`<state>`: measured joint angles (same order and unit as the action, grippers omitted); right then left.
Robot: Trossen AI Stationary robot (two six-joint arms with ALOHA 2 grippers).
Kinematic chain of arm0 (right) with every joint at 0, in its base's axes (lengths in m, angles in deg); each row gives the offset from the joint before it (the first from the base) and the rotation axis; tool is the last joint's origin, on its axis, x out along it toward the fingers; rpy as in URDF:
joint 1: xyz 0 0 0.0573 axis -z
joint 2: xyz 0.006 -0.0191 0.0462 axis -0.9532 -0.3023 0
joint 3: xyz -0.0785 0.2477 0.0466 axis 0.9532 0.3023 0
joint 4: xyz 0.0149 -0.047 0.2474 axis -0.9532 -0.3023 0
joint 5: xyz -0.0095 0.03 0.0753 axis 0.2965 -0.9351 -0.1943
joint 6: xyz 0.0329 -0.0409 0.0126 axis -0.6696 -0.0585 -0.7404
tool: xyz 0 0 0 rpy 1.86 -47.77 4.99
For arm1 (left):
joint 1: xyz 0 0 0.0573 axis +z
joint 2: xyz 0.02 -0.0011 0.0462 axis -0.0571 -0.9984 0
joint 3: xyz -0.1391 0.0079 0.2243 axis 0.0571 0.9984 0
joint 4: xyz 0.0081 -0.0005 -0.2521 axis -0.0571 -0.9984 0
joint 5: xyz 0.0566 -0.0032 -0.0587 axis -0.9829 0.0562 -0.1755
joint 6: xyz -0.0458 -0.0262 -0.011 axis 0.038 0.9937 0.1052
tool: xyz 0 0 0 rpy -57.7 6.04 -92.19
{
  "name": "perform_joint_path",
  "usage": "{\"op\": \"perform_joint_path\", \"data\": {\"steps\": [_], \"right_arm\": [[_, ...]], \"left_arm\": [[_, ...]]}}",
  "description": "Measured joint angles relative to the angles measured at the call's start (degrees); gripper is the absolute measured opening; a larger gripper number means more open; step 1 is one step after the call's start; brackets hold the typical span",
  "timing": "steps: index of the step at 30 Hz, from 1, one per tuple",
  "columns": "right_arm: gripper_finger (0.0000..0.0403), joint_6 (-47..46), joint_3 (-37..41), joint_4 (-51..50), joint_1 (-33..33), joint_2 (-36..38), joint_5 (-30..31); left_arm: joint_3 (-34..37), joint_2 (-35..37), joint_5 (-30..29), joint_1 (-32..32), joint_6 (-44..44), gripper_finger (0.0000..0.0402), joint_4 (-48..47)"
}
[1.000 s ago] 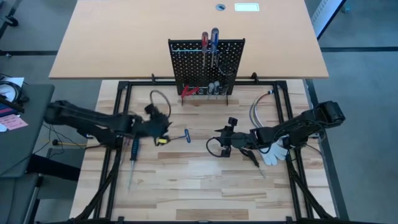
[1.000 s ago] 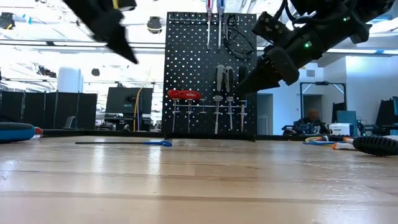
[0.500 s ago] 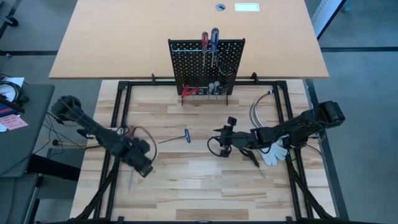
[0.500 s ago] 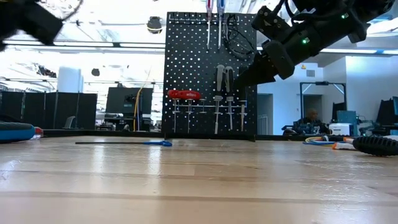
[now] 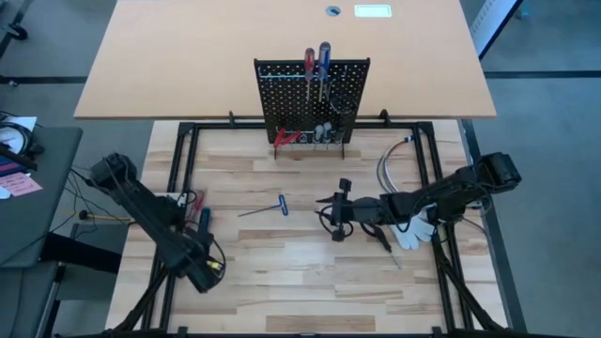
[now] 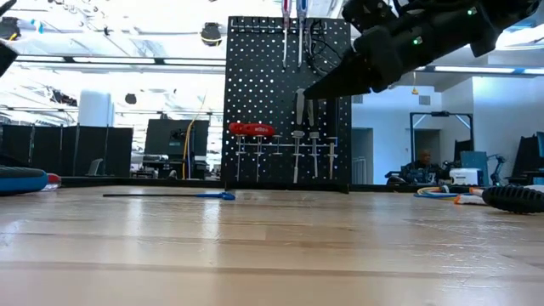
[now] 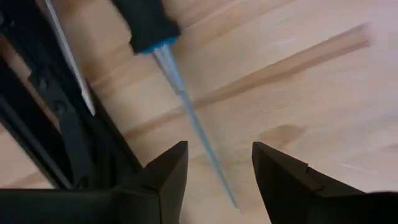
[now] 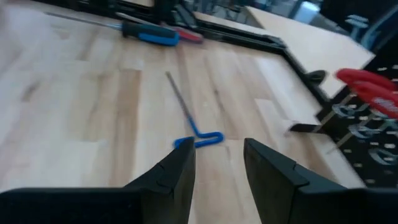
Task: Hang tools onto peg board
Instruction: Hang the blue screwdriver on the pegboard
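Observation:
The black peg board (image 5: 312, 99) stands at the table's far edge, with two screwdrivers stuck in its top and red T-handled hex keys on its hooks. A black-and-blue-handled screwdriver (image 5: 202, 221) lies at the table's left beside a red-handled tool (image 5: 192, 202). My left gripper (image 7: 217, 177) points down over the screwdriver's shaft (image 7: 189, 118), open, one finger on either side near the tip, not touching it. A blue-handled hex key (image 8: 199, 140) lies mid-table. My right gripper (image 8: 221, 171) hovers open to its right, holding nothing.
A white glove (image 5: 413, 230) and a grey coiled cable (image 5: 390, 164) lie at the right under my right arm. The black table frame (image 7: 68, 130) runs close beside the screwdriver. Bare wood lies between the hex key and the near edge.
My left gripper has swung from mid-left of the table toward the near left corner, sunk, rolled and tipped until it points down over the screwdriver's shaft. My right gripper's fingertips have tipped up a little. Nothing on the table has moved.

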<state>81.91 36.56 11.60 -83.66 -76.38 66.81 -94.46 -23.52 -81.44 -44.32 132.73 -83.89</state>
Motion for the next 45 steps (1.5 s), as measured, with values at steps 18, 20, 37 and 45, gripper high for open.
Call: {"op": "perform_joint_path", "data": {"steps": [18, 20, 37, 45], "right_arm": [[0.0143, -3.93, 0.00, -5.74, -11.05, 0.00, -0.59], [0.0143, -4.29, 0.00, -5.75, -12.18, -0.01, -0.57], [0.0143, -17.13, 0.00, -12.96, -17.75, 0.00, 3.51], [0.0143, -22.43, 0.00, -16.36, -19.62, -0.01, 6.98]], "left_arm": [[8.26, -6.92, 3.61, -2.50, 1.80, 0.0050, 17.99], [7.77, -6.80, 0.96, -2.47, 1.41, 0.0029, 17.97], [6.34, -7.05, -29.02, 3.41, -21.90, 0.0002, 38.09], [6.27, -6.94, -38.90, 9.51, -44.79, 0.0001, 51.68]]}}
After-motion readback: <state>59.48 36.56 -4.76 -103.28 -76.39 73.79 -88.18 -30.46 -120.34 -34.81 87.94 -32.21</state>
